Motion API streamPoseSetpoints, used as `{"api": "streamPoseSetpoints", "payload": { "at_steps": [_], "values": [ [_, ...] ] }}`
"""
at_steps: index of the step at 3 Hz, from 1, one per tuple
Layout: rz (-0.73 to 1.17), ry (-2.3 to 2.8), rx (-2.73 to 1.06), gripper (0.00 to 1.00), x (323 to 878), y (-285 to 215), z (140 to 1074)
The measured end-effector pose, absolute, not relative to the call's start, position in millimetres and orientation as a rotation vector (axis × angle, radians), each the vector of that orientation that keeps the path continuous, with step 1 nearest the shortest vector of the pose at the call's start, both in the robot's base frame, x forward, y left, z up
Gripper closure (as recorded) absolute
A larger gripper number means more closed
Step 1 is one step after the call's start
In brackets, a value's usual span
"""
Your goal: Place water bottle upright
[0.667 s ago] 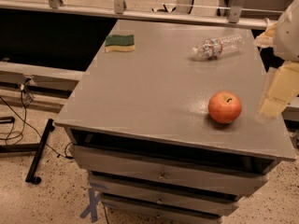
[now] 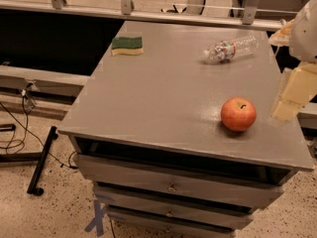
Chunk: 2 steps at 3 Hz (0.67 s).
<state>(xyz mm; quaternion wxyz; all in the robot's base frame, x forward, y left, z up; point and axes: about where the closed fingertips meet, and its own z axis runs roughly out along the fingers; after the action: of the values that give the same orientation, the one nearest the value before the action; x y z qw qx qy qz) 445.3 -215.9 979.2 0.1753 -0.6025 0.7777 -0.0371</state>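
Note:
The water bottle (image 2: pixel 230 48) lies on its side at the back right of the grey cabinet top (image 2: pixel 163 98), with its white cap pointing left and its red-white-blue label band in the middle. My gripper (image 2: pixel 291 99) hangs at the right edge of the view, over the right edge of the cabinet top. It is to the right of the apple and well in front of the bottle, touching neither. It holds nothing that I can see.
A red-orange apple (image 2: pixel 238 114) sits at the front right of the top, close to my gripper. A green-and-yellow sponge (image 2: pixel 127 45) lies at the back left. Drawers (image 2: pixel 171 182) are below the top. Cables and a black stand leg (image 2: pixel 42 157) are on the floor at the left.

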Motion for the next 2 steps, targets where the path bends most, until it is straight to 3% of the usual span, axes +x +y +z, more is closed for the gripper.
{"api": "streamPoseSetpoints", "payload": {
  "at_steps": [2],
  "values": [
    [-0.084, 2.093, -1.549, 0.00, 544.6, -212.3, 969.5]
  ]
}}
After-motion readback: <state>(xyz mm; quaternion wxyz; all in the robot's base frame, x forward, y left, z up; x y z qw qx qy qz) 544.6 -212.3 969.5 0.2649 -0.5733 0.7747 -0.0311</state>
